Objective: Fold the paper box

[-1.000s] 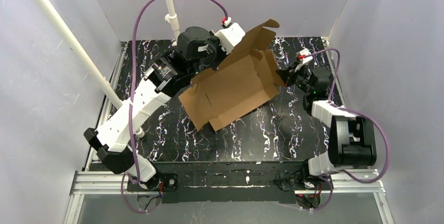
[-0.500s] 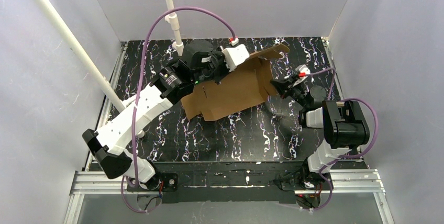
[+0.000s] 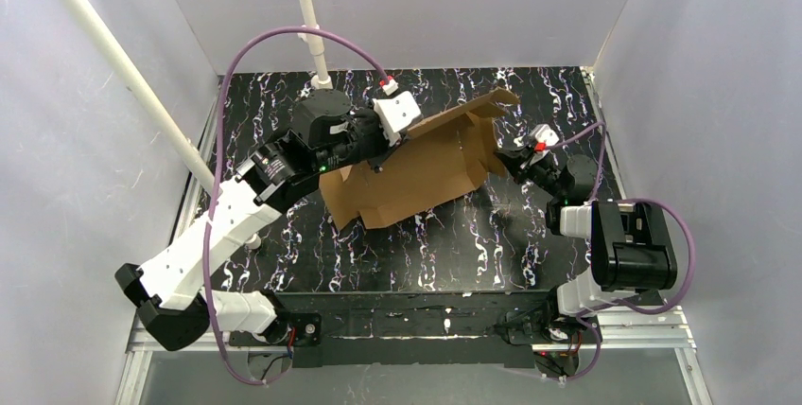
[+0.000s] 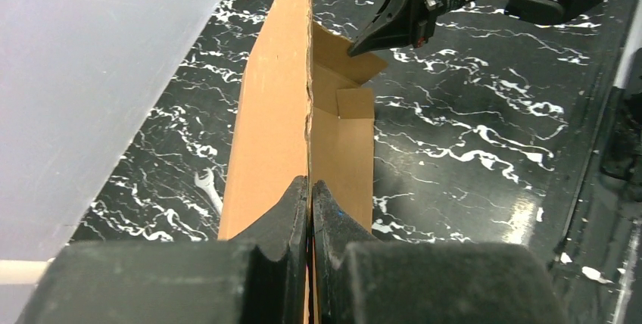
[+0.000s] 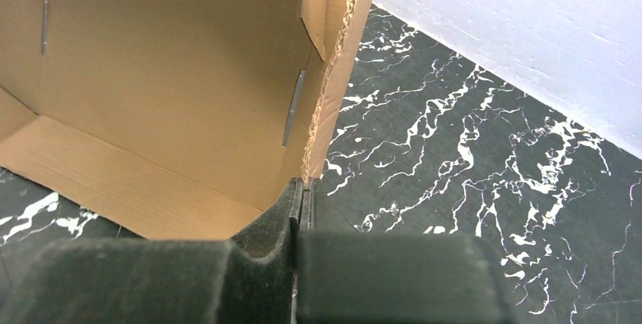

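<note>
The paper box [image 3: 416, 170] is a brown cardboard sheet with raised flaps, tilted above the black marbled table. My left gripper [image 3: 380, 151] is shut on its far-left edge; in the left wrist view the fingers [image 4: 299, 210] pinch the thin cardboard edge [image 4: 306, 97] between them. My right gripper [image 3: 509, 154] is shut on the sheet's right edge, and in the right wrist view its jaws [image 5: 303, 191] clamp the corrugated rim of the box [image 5: 166, 89], whose inside with slots faces that camera.
A white pipe post [image 3: 307, 17] stands at the back left and a slanted white pipe [image 3: 123, 74] crosses the left side. Grey walls close the table [image 3: 397, 254] on three sides. A purple cable [image 3: 284, 45] loops over the left arm.
The box has come down and flattened from a steep tilt, shifting toward me. Both arms moved with it, the left wrist drawing back toward me, the right one less so.
</note>
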`<state>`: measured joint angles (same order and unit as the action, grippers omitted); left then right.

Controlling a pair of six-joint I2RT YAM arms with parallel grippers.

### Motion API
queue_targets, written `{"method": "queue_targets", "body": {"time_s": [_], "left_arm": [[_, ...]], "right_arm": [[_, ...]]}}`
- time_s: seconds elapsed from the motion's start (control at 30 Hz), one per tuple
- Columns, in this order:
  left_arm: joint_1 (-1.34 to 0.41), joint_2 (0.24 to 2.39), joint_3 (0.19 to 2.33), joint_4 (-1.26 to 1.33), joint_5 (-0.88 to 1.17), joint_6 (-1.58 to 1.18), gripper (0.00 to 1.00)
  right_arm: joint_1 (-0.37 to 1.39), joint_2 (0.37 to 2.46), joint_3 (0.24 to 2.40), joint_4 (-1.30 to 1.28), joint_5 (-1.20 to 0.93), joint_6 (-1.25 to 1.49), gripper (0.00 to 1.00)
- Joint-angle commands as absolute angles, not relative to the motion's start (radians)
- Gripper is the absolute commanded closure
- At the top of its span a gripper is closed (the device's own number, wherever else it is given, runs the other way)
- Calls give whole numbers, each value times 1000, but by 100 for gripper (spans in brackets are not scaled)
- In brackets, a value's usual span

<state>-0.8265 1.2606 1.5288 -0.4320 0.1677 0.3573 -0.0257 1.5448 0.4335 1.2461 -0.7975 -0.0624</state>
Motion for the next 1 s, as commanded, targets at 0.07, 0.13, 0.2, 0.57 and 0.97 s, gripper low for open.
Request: {"method": "queue_targets", "body": {"time_s": [0.07, 0.13, 0.2, 0.57, 0.97], "left_arm": [[-836, 1191, 1481, -348, 267, 262, 100], [-839, 1183, 1471, -344, 265, 245, 100], [-844, 1175, 1460, -342, 264, 236, 100], [-850, 1130, 1399, -307, 162, 189, 100], [-850, 1192, 1447, -350, 157, 146, 100]], "right_arm": [[-24, 1485, 393, 1072, -887, -234, 99], [-25, 1468, 394, 1016, -910, -278, 99], [-26, 1454, 398, 958, -929, -326, 99], [-29, 1350, 382, 695, -955, -605, 99], [-18, 1324, 329, 908, -938, -517, 99]]}}
